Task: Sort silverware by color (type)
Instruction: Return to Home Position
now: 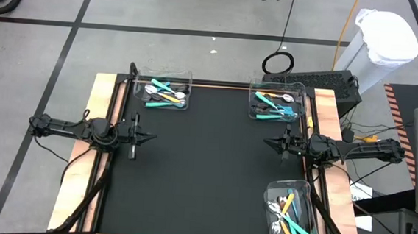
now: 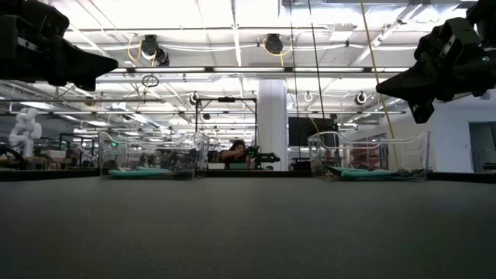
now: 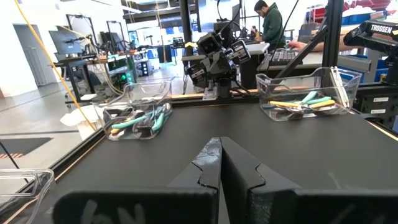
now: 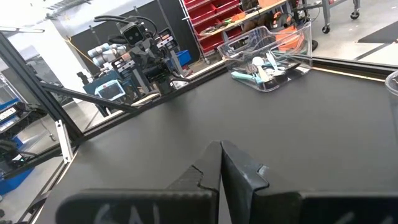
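The silverware lies in three clear bins. The far left bin [image 1: 163, 92] [image 4: 267, 59] holds teal handles, a yellow one and silver heads. The far right bin [image 1: 276, 103] [image 3: 137, 115] holds mostly teal pieces. The near right bin [image 1: 291, 215] [image 3: 308, 99] holds orange, teal and pale pieces. My left gripper [image 1: 148, 136] [image 3: 219, 142] is shut, level at the mat's left edge and pointing toward the right. My right gripper [image 1: 267, 143] [image 4: 221, 144] is shut at the right edge, facing it. Neither holds anything.
A black mat [image 1: 205, 168] covers the table inside a wooden frame [image 1: 100, 95]; the stretch between the two grippers is bare. Beyond the table a person [image 3: 270, 22] stands at a bench, and cables and a white trash bin are on the floor.
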